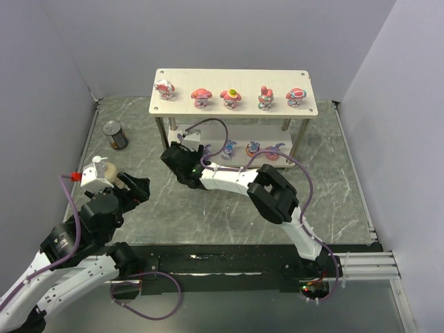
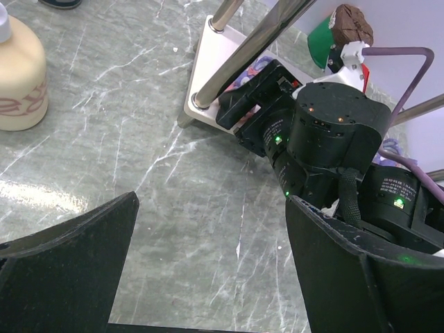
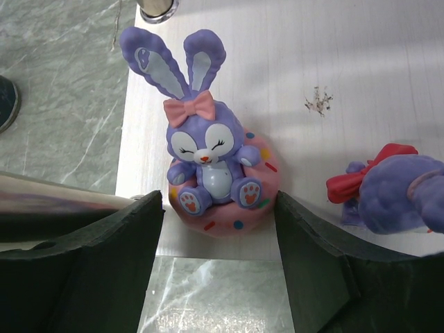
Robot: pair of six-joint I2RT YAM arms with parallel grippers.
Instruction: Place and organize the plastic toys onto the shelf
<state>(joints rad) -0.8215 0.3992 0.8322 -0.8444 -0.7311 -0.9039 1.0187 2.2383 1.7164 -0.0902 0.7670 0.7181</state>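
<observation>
The shelf (image 1: pixel 229 75) stands at the back; its top board holds several pink/red hooded toys (image 1: pixel 202 96). Purple-blue rabbit toys (image 1: pixel 254 147) stand on its lower board. My right gripper (image 1: pixel 192 144) is at that board's left end. In the right wrist view it (image 3: pixel 220 208) is open around the near edge of a purple rabbit in a pink donut (image 3: pixel 215 166), which stands on the lower board (image 3: pixel 347 62); a thin gap shows on the left side. Another purple toy with a red bow (image 3: pixel 395 191) stands to its right. My left gripper (image 1: pixel 142 187) (image 2: pixel 211 208) is open and empty above the floor.
A dark tin can (image 1: pixel 115 135) stands at the left. A beige pump bottle (image 1: pixel 103 170) (image 2: pixel 21 76) is beside my left gripper. A silver shelf leg (image 2: pixel 222 69) and my right arm's wrist (image 2: pixel 333 139) lie just ahead of the left gripper. Grey walls enclose the marbled table.
</observation>
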